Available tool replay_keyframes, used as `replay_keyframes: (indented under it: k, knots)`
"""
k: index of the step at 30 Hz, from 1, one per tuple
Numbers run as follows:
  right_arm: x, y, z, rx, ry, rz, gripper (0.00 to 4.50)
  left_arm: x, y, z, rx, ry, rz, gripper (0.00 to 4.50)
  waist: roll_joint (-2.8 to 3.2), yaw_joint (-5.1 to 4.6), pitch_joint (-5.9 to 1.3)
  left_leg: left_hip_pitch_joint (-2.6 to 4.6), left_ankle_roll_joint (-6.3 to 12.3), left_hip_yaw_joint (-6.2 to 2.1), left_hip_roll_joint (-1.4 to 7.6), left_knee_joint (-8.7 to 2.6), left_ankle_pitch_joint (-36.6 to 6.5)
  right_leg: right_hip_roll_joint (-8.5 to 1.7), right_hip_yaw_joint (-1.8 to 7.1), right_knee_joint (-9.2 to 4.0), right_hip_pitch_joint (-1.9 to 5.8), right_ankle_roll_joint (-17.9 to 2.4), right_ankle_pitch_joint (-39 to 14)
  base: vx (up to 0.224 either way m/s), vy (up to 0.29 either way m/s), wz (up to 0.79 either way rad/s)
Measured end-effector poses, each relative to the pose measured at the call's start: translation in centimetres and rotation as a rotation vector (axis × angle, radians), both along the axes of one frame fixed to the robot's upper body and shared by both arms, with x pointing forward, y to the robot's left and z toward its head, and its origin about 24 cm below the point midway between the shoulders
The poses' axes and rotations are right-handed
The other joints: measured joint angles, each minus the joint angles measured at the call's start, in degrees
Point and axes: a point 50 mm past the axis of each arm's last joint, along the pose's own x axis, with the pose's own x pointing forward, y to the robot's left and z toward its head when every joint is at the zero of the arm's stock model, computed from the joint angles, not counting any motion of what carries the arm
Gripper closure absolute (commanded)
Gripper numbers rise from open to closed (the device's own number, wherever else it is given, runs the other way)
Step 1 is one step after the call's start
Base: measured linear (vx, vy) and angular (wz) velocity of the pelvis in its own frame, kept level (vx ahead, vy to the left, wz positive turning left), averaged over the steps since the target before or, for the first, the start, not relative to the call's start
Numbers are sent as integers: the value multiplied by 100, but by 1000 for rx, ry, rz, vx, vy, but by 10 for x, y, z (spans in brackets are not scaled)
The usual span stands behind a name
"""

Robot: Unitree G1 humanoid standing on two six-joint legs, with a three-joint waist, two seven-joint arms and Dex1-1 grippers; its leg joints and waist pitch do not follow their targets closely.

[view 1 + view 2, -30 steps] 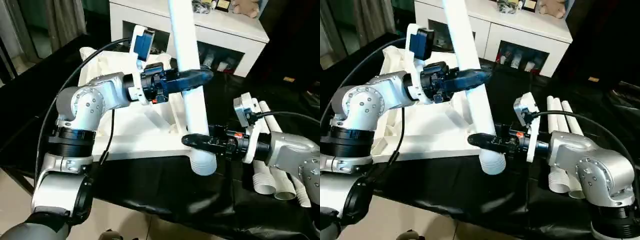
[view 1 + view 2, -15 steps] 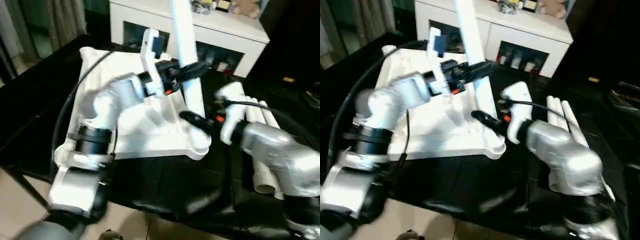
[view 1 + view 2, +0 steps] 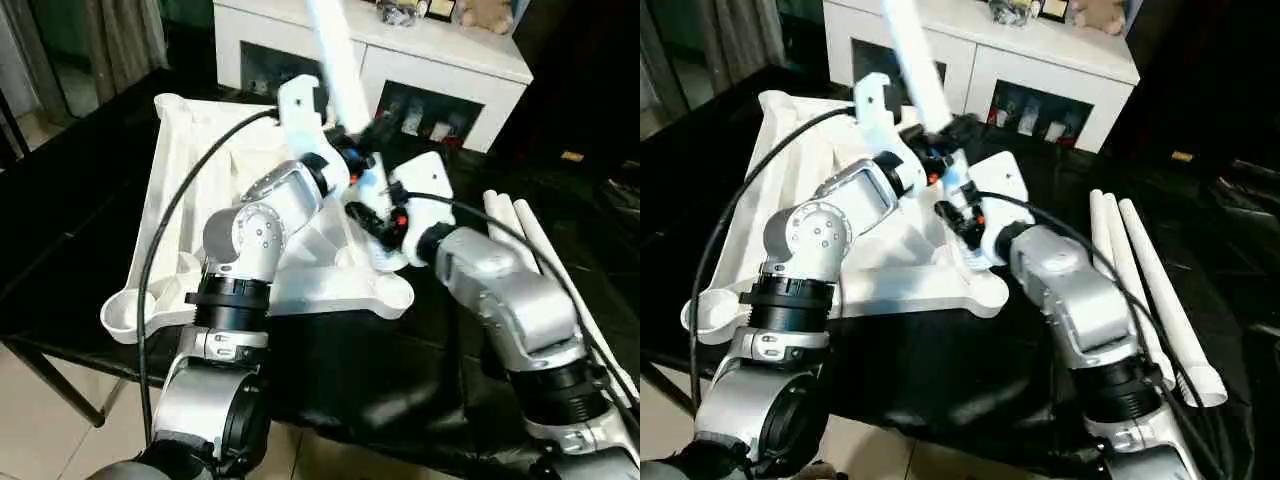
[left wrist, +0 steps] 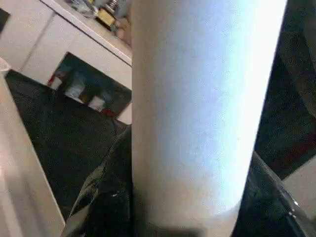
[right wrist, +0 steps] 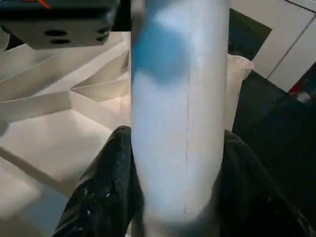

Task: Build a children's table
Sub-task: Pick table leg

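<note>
The white tabletop [image 3: 180,170] lies upside down on the black table, ribs and round corner sockets facing up. One white leg [image 3: 335,50] rises from over its near right corner, leaning away to the left. My left gripper [image 3: 357,150] is shut on the leg higher up, and its black fingers [image 4: 106,197] flank the tube [image 4: 197,108]. My right gripper [image 3: 368,215] is shut on the leg lower down, fingers [image 5: 98,197] on either side of it [image 5: 177,123]. The leg's foot shows just below my right gripper. More legs [image 3: 1120,270] lie on the right.
A white cabinet [image 3: 470,60] with small items on top stands behind the table. The black cloth [image 3: 350,370] hangs over the near edge, with tiled floor [image 3: 40,420] below at the left. Cables loop from both arms over the tabletop.
Both arms carried the leg from beyond the tabletop's near right edge back over its near right corner, and it now leans more. Both grips stayed on it. The camera barely shifted.
</note>
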Motion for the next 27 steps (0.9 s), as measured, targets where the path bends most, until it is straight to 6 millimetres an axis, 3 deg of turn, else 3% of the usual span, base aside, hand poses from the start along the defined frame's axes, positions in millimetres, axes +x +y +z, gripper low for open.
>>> replay_keyframes:
  k: [6,7,12,15,19,26,27]
  knots:
    - [2,3,0,14,-25,7,266,0,4,2,0,-20,26,265,0,-4,0,0,0,0,0,0,0,0,0,0,-1,0,0,0,0,0]
    - [2,5,0,36,-22,11,210,1,5,3,12,-35,28,265,0,-5,0,1,0,0,0,0,0,0,0,1,-1,0,0,0,0,0]
    - [1,-6,10,183,9,77,163,1,12,7,65,-114,-41,265,3,-2,2,0,1,0,0,0,-1,0,0,1,-2,0,0,0,0,0]
    - [-8,-22,13,173,42,192,149,-2,16,8,86,-151,-166,265,4,51,2,-2,3,0,0,0,-2,0,-1,-6,1,0,0,0,0,0]
    - [-22,-40,1,184,150,300,146,-11,19,10,67,-171,-384,265,7,69,4,0,5,1,0,0,-2,0,1,-10,5,-1,1,0,0,0]
    - [-39,-44,13,248,187,479,146,-36,19,27,29,-305,-745,265,34,48,3,13,4,1,0,0,-2,0,2,6,6,-4,2,0,0,0]
    - [-41,-44,15,246,189,501,174,-39,20,28,21,-317,-780,265,40,56,5,13,4,1,1,0,-2,0,1,7,6,-4,2,0,0,0]
